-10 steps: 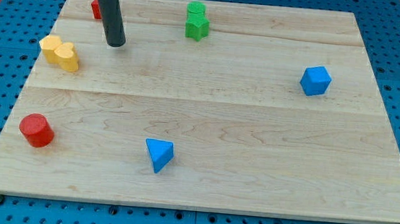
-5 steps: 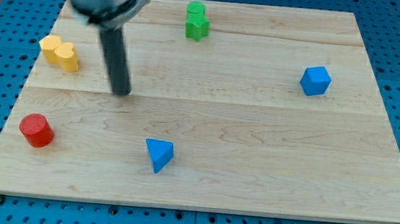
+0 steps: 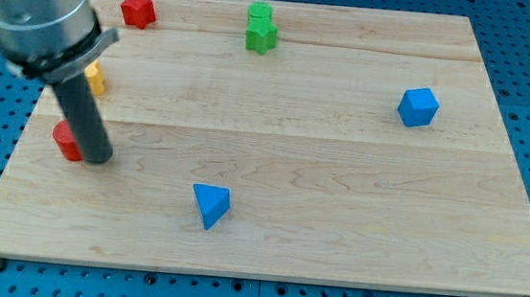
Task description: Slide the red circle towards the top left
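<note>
The red circle [image 3: 66, 140] lies near the board's left edge, partly hidden behind the rod. My tip [image 3: 97, 157] rests on the board right against the circle's right side. A red star [image 3: 138, 9] sits at the view's top left. A yellow block [image 3: 95, 79] shows partly behind the arm above the circle.
Two green blocks [image 3: 260, 29] stand at the top centre. A blue cube [image 3: 418, 107] lies at the right. A blue triangle [image 3: 210, 204] lies at the bottom centre. The wooden board [image 3: 340, 174] rests on a blue pegboard.
My tip has swept down and left from the upper board to the red circle. The circle has shifted up and slightly right from its earlier spot.
</note>
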`<state>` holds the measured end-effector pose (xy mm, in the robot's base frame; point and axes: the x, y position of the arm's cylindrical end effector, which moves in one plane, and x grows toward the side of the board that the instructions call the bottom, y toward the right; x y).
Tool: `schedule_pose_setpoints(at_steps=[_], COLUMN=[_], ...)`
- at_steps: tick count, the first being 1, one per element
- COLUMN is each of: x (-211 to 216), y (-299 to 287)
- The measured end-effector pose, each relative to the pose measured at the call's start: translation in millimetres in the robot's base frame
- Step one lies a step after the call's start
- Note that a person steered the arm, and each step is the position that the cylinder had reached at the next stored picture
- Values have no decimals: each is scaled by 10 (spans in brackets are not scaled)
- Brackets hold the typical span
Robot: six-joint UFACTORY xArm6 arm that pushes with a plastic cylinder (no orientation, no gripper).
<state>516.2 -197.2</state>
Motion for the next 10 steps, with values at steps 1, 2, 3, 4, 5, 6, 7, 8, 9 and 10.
schedule_pose_setpoints(at_steps=[1,2,3,4,5,6,7,8,9,10], x=[149,-258,-597,-578,-750,-654,-699,-743,-1067,-1550], y=[-347,-325,350,611,734,764,904,1245,1161,913])
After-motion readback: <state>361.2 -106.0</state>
